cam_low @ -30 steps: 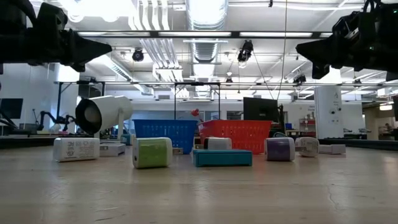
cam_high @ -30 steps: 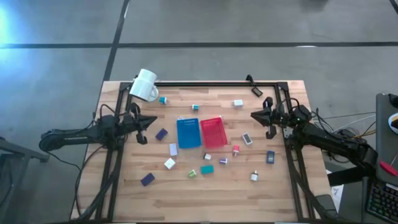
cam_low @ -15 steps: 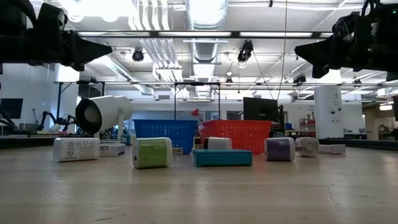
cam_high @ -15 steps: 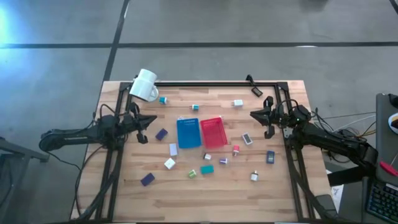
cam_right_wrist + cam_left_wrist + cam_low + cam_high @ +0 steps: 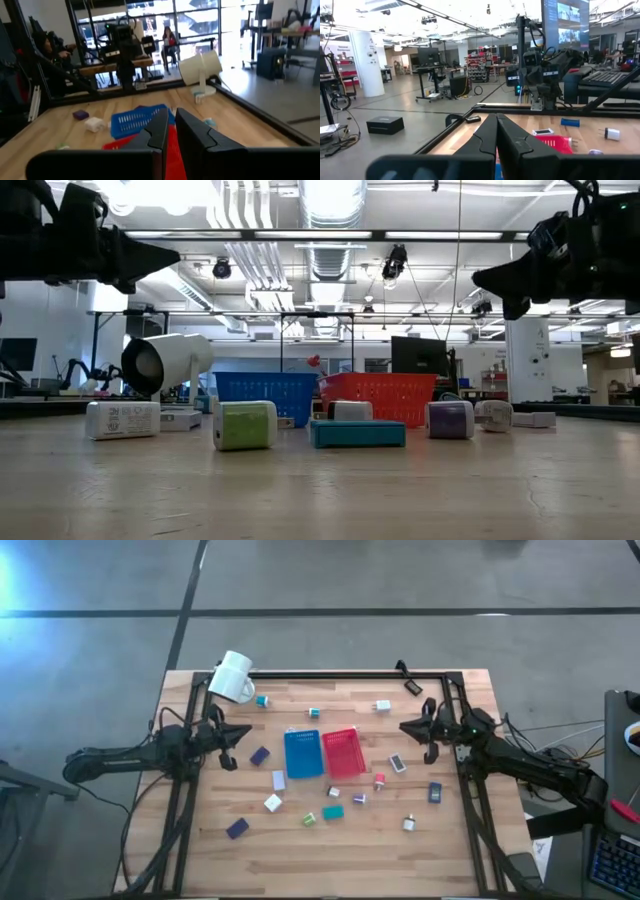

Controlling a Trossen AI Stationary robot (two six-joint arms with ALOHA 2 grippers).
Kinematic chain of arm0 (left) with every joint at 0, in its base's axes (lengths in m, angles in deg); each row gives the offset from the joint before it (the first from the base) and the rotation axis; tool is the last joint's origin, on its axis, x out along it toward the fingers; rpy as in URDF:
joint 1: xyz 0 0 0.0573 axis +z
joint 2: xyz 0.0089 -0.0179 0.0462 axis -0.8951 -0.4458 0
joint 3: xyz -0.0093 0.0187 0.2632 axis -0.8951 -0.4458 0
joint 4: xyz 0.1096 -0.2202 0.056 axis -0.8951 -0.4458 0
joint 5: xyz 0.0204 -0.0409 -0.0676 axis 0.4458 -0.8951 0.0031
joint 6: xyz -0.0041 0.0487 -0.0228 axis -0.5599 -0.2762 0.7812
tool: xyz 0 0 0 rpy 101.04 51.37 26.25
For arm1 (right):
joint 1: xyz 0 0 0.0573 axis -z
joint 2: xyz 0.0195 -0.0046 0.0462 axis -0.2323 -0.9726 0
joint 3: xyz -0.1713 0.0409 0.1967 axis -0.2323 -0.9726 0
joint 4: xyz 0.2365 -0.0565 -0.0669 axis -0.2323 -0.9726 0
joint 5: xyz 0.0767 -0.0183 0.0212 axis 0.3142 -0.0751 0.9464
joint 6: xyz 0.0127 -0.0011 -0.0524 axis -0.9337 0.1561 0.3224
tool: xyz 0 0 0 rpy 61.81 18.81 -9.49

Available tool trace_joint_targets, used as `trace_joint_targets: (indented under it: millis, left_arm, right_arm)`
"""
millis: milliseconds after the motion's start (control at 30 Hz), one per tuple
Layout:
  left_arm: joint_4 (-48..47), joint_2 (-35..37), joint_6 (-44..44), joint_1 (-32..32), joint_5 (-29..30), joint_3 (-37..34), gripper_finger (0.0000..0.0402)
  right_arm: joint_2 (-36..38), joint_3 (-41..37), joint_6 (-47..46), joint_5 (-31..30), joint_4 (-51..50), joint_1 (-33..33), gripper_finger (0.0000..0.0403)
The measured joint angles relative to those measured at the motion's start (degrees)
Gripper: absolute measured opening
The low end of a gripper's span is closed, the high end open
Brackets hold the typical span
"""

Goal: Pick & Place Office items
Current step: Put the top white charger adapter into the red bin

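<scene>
Nothing has been sorted yet, judging by how things lie: the office items sit scattered on the wooden tabletop (image 5: 440, 850) around the blue tray (image 5: 302, 754), which stands side by side with the red tray (image 5: 343, 752) at the centre. Nearest the front edge, well short of the blue tray, lie a dark blue block (image 5: 237, 828) and a small white piece (image 5: 409, 824); a little closer to the tray come a white block (image 5: 273, 803), a green block (image 5: 310, 819) and a teal block (image 5: 333, 811). Just beside the blue tray are a pale block (image 5: 279, 780) and a dark blue clip (image 5: 260, 755); more pieces dot the wood on the red tray's far side from it. Both trays look empty from above, so the whole job appears to remain. Level with the blue tray, the left gripper (image 5: 238, 733) hangs above the tabletop's left margin, jaws pressed together and holding nothing; the right gripper (image 5: 409, 726) hovers opposite, beyond the red tray, jaws likewise close together and empty. Behind the blue tray lie a few more small pieces, and at the far left corner a white lamp-like thing stands on its base.
</scene>
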Motion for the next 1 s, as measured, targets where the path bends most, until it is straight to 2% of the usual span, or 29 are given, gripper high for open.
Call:
trace_joint_targets:
  millis: [533,733,833,1000]
  left_arm:
    - [0.3,0.0,-1.9,0.0,2.2,0.0,0.0010]
    - [0.4,0.0,0.2,0.0,2.2,0.0,0.0010]
    - [0.4,0.0,0.2,0.0,2.2,0.0,0.0010]
    - [0.4,0.0,-1.0,0.0,2.4,0.0,0.0010]
  right_arm:
    - [-1.6,0.0,3.6,-0.2,2.1,-0.3,0.0034]
    - [-6.2,4.3,3.3,-6.5,1.5,-3.7,0.0034]
    - [-9.6,10.5,4.4,-9.2,-6.2,-4.1,0.0034]
    - [-18.5,27.3,15.1,-16.1,-36.8,-4.5,0.0034]
